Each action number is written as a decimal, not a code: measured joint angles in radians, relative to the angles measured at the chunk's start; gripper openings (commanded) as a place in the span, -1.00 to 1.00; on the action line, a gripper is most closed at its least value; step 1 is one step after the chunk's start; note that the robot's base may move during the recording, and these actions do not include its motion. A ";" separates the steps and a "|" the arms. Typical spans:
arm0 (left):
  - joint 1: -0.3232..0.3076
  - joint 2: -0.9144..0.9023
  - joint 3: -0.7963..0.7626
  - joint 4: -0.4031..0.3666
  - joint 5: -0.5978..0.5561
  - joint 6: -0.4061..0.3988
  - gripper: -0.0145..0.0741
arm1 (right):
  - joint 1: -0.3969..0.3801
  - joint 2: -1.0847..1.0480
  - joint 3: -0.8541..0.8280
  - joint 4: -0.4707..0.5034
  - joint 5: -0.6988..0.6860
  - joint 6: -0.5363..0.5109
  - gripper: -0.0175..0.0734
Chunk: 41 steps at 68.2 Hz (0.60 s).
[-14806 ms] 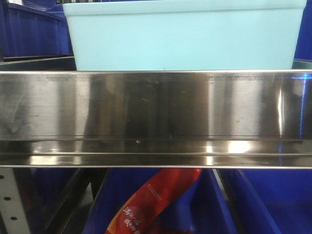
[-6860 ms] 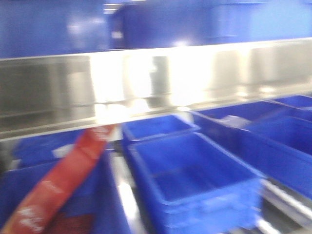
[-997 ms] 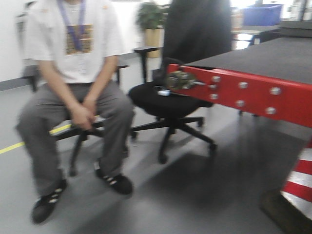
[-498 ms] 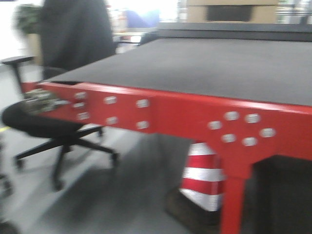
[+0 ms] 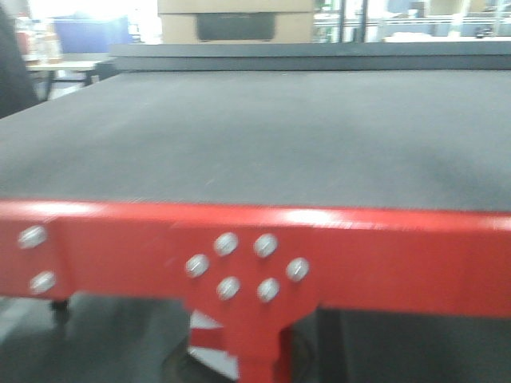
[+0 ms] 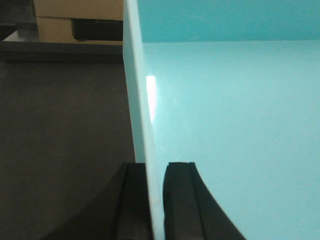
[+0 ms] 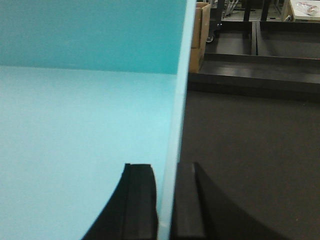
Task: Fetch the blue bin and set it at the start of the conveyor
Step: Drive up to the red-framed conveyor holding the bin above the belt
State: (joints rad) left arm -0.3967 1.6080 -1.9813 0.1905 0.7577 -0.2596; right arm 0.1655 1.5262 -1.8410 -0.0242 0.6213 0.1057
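The blue bin [image 6: 230,125] is a pale aqua tub, empty inside, held between both arms. My left gripper [image 6: 155,172] is shut on its left wall, one finger inside and one outside. My right gripper [image 7: 167,172] is shut on the bin's [image 7: 75,130] right wall in the same way. The conveyor start [image 5: 263,144] is a wide dark grey belt filling the front view behind a red bolted frame [image 5: 255,259]. The belt [image 6: 60,140] also shows dark below the bin's left side and beside its right wall in the right wrist view [image 7: 250,150]. The bin is out of the front view.
Cardboard boxes [image 5: 235,24] stand beyond the belt's far end, also in the wrist views [image 6: 75,20] [image 7: 200,30]. A raised dark ledge [image 7: 255,75] crosses the belt's far end. A red-and-white striped cone [image 5: 211,343] sits under the frame.
The front view has swung right and closer: the seated person and most of the office chair have left the view, and the belt and red frame now fill it head-on.
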 measured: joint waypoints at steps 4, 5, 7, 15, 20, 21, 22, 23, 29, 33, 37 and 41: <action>0.000 0.000 0.000 0.000 0.000 0.000 -0.92 | 0.000 0.000 0.000 0.000 0.000 0.000 -0.95; 0.000 0.000 0.000 0.000 0.000 0.000 -0.92 | 0.000 0.000 0.000 0.000 0.000 0.000 -0.95; 0.000 0.000 0.000 0.000 0.000 0.000 -0.92 | 0.000 0.000 0.000 0.000 0.000 0.000 -0.95; 0.000 0.000 0.000 0.000 0.000 0.000 -0.92 | 0.000 0.000 0.000 0.000 0.000 0.000 -0.95; 0.000 0.000 0.000 0.000 0.000 -0.002 -0.92 | 0.000 0.000 0.000 0.000 -0.002 0.000 -0.95; 0.000 0.000 0.000 0.000 0.000 -0.002 -0.92 | 0.000 0.000 0.000 0.000 -0.002 0.000 -0.95; 0.000 0.000 0.000 0.000 0.000 -0.002 -0.92 | 0.000 0.000 0.000 0.000 -0.002 0.000 -0.95; 0.000 0.000 0.000 0.000 0.000 -0.002 -0.92 | 0.000 0.000 0.000 0.000 -0.002 0.000 -0.95; 0.000 0.000 0.000 0.000 0.000 -0.002 -0.92 | 0.000 0.000 0.000 0.000 -0.003 0.000 -0.95; 0.000 0.000 0.000 0.000 0.000 -0.002 -0.92 | 0.000 0.000 0.000 0.000 -0.003 0.000 -0.95; 0.000 0.000 0.000 0.000 0.000 -0.002 -0.92 | 0.000 0.000 0.000 0.000 -0.003 0.000 -0.95; 0.000 0.000 0.000 0.000 0.000 -0.002 -0.92 | 0.000 0.000 0.000 0.000 -0.004 0.000 -0.95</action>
State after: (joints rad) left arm -0.3967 1.6080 -1.9813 0.1905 0.7577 -0.2615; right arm 0.1655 1.5262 -1.8410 -0.0242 0.6172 0.1057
